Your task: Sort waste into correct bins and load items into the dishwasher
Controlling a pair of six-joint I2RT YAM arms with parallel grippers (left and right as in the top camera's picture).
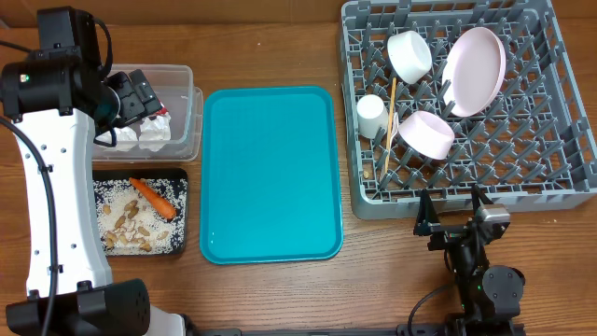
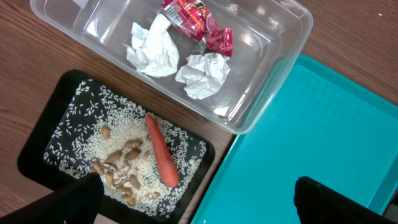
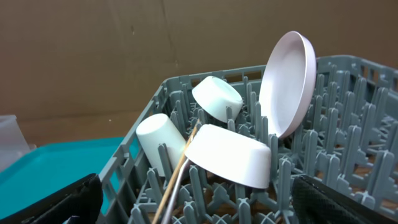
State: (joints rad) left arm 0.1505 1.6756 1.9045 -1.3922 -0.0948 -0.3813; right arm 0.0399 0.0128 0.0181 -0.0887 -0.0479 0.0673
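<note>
Worktop (image 1: 280,47), brown wood grain. I count four items directly on it:
1. Clear tub (image 1: 196,112), far left.
2. Black tray (image 1: 186,210), just in front of the tub.
3. Teal tray (image 1: 270,173), centre, just beside both.
4. Grey dish rack (image 1: 448,207), right, near the teal tray.

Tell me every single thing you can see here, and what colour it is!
table: one, brown wood, under everything
clear tub: one, see-through, far left
napkins: two, white, crumpled in the tub
wrapper: one, shiny red, in the tub
black tray: one, black, beside the tub
carrot: one, orange, in the black tray
rice and scraps: scattered, white and beige, in the black tray
teal tray: one, teal, middle
dish rack: one, grey, right
plate: one, pale pink, standing in the rack
bowls: two, white-pink, in the rack
cup: one, white, in the rack
wooden stick: one, tan, in the rack
left arm: white, left jaws open over the tub
right arm: black, right jaws open by the rack
</note>
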